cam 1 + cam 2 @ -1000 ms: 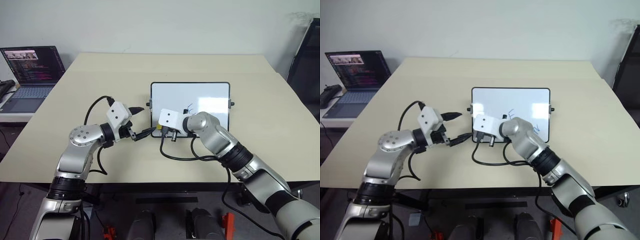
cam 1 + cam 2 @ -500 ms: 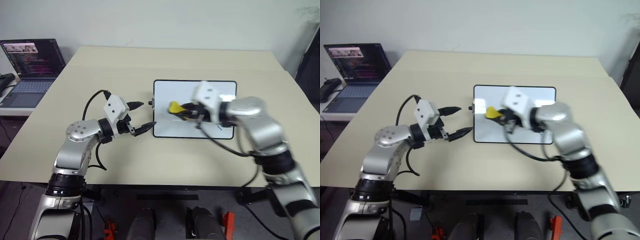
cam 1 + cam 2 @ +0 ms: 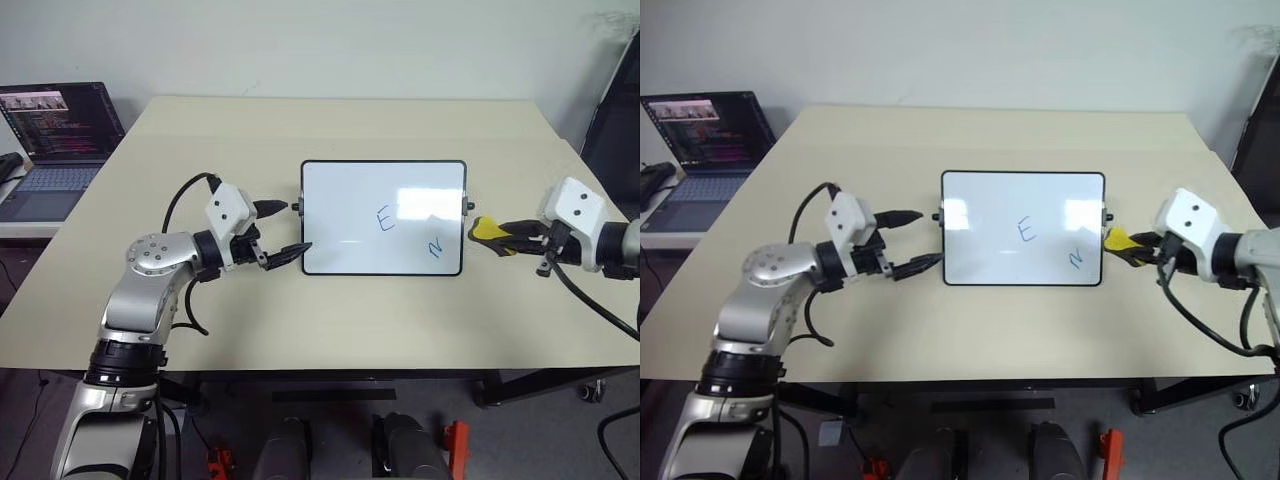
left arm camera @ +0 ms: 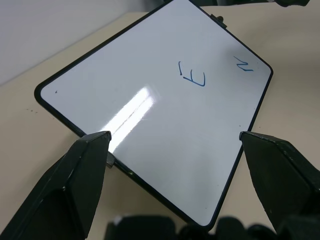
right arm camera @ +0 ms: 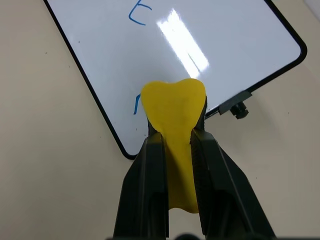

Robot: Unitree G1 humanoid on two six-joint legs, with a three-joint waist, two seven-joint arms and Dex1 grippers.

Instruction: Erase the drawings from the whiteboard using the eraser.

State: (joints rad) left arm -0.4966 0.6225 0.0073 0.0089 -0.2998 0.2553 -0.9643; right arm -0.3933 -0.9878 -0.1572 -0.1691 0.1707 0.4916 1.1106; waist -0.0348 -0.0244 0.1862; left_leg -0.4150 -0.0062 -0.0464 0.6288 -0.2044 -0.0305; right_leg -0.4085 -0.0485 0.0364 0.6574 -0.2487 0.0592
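Before me: beige table (image 3: 400,320) against a plain white wall (image 3: 330,45). Open laptop (image 3: 55,135) on a side surface, left. Dark panel (image 3: 615,120) at right.

Silver arms, black joints, white wrist boxes, black cables, black-fingered left gripper (image 3: 285,229).

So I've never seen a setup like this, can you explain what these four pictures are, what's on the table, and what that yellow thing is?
This is a humanoid robot with two arms, each ending in a two-fingered black gripper. Two pictures come from cameras on its head, looking down over the beige table. The other two come from cameras on its wrists, looking along the fingers. On the table lies a whiteboard with a blue "E" and a blue "N". The right gripper, beside the board's right edge, is shut on a yellow eraser. The left gripper is open at the board's left edge, holding nothing. A laptop sits on a side table.
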